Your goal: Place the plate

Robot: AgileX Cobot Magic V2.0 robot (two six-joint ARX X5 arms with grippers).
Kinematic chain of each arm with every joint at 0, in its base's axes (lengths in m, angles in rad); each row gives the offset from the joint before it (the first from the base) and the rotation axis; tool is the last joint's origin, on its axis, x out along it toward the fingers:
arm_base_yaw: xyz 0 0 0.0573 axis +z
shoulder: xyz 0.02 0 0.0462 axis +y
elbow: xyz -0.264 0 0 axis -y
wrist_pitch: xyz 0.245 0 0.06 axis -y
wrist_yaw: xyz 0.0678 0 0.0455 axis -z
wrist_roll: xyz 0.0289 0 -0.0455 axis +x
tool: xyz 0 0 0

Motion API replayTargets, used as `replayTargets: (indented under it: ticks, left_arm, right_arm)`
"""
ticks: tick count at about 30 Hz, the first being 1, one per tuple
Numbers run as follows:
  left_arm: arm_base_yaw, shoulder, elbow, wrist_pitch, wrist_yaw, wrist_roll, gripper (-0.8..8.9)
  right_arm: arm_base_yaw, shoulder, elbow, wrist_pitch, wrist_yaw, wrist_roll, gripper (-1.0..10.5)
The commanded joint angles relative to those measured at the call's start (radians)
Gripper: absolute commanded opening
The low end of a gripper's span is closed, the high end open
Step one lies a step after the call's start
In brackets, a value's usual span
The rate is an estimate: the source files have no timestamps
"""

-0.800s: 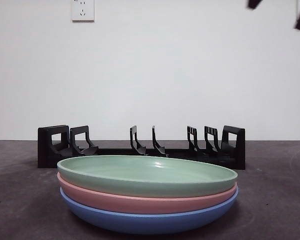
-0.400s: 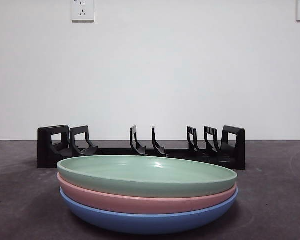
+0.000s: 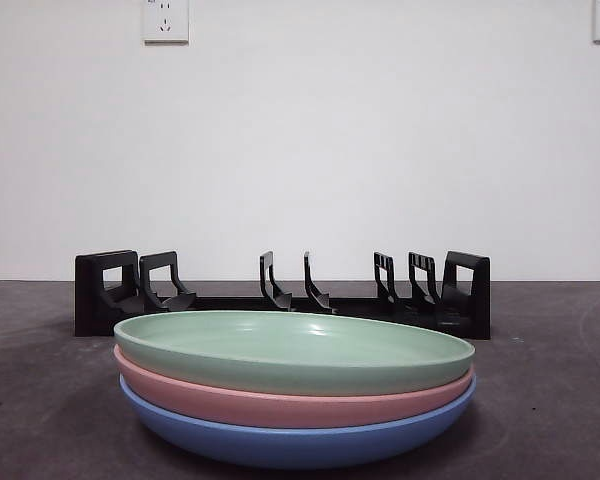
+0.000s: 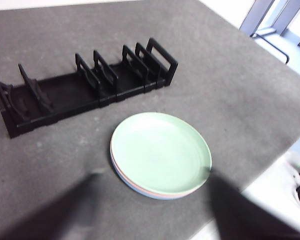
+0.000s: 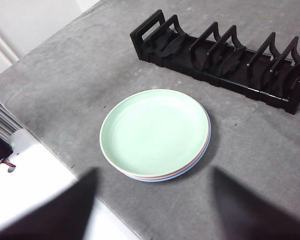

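Three plates sit stacked near the front edge of the grey table (image 3: 40, 400): a green plate (image 3: 295, 348) on top, a pink plate (image 3: 290, 405) under it, and a blue plate (image 3: 295, 440) at the bottom. Only the green one is free to lift, so it is probably the plate that was placed last. Just behind the stack, further from the front, stands a black rack (image 3: 280, 295) with its slots all empty; the upright dividers are there to hold a plate on edge, which is likely why the stack lies close in front of it (a tilt out of a slot, then a short carry).

Neither arm shows in the front view. The left gripper (image 4: 150, 210) hangs high over the near side of the table with its two jaws spread wide apart and nothing between them. The right gripper (image 5: 152, 205) is likewise high above, jaws parted and empty. Both wrist views take in the green plate (image 4: 161, 151) (image 5: 155, 131) and the rack (image 4: 85, 90) (image 5: 225, 55) from above.

The jaws are dark and blurred at the picture edges, so their tips are hard to make out. The pink and blue plates show only as thin rims from above. The task seems done.
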Motion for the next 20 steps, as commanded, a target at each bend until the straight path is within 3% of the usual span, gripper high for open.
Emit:
replayTargets:
  ticks: [1,20]
  left_arm:
    - [-0.005,0.007,0.007,0.003,0.002,0.024,0.05]
    - [-0.005,-0.002,0.000,-0.007,0.002,0.021,0.06]
  right_arm:
    - [0.007,0.003,0.009,0.010,0.002,-0.005,0.2]
    - [0.007,0.003,0.009,0.041,0.002,-0.004,0.2]
